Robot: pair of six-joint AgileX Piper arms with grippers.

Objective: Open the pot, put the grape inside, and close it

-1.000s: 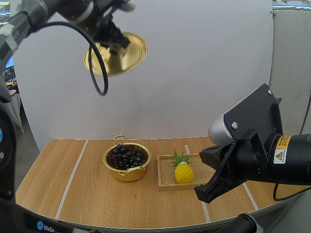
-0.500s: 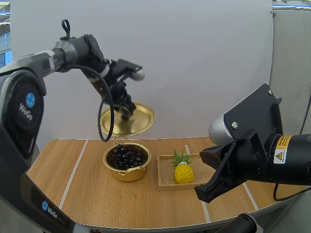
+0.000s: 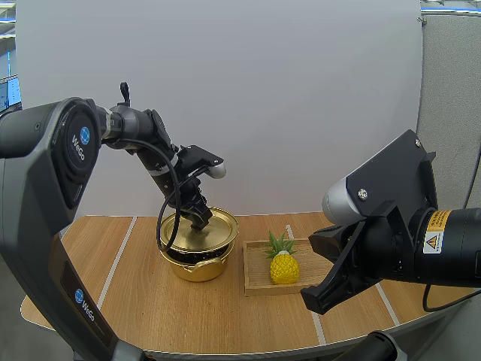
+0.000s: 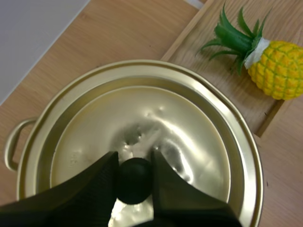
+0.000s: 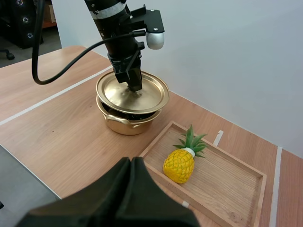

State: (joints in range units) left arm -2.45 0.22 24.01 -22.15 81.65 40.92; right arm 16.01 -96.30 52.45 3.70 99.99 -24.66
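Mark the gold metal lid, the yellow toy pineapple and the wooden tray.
gold metal lid point(image 4: 189, 132), left wrist view, domed top.
yellow toy pineapple point(image 5: 178, 165), right wrist view, body.
wooden tray point(image 3: 258, 272), high view, bare floor beside the pineapple.

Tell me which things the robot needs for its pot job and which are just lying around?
For the job: round gold metal pot; round gold metal lid, gripped by the left end effector; dark grapes inside the pot.
Just lying about: yellow toy pineapple; flat wooden tray.
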